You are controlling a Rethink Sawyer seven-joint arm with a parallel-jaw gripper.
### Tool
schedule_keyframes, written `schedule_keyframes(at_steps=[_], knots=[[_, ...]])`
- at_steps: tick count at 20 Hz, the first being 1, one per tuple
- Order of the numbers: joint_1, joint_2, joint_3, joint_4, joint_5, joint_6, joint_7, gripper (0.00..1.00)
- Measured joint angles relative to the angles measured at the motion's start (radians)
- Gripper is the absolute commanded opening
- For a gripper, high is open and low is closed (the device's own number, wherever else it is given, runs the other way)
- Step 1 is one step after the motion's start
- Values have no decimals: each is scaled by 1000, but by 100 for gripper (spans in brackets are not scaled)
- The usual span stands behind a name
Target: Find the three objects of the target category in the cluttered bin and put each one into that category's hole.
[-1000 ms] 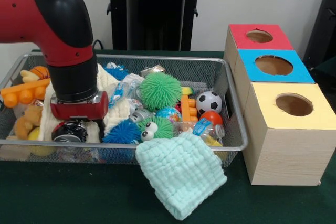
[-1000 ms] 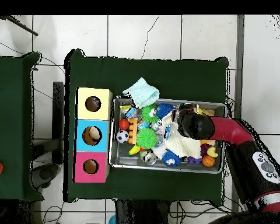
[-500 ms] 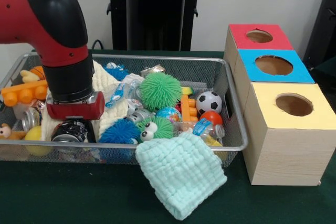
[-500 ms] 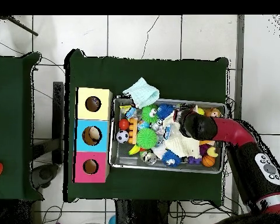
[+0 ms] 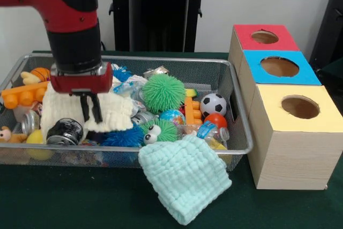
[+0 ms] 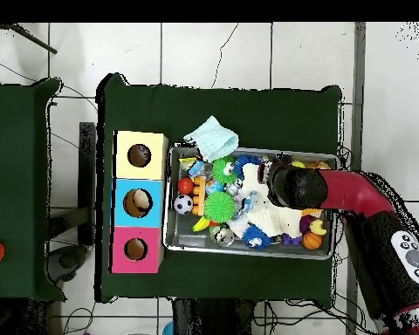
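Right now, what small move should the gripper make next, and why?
Probably keep lifting straight up a little: the gripper is pinching the cream cloth, whose lower edge hangs among the toys inside the wire bin, beside the black can.

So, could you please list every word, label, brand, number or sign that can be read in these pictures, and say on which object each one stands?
None can be read.
The can in the wire bin: its printing is too blurred to read.
The small packets among the toys: markings too small to read.
The three boxes with holes, red, blue and yellow: plain colour, no text.
The gripper: no label shows.
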Motion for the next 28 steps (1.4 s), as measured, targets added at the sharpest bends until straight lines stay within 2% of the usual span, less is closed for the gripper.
schedule_keyframes(at_steps=[3, 7, 12, 15, 21, 28], knots=[[16, -54, 0, 14, 27, 56, 0, 0], [49, -176, 0, 37, 101, 189, 0, 0], [75, -258, 0, 41, 154, 261, 0, 0], [99, -297, 0, 41, 182, 269, 0, 0], [148, -325, -4, 41, 222, 269, 0, 0], [249, -335, -41, 41, 272, 269, 0, 0]])
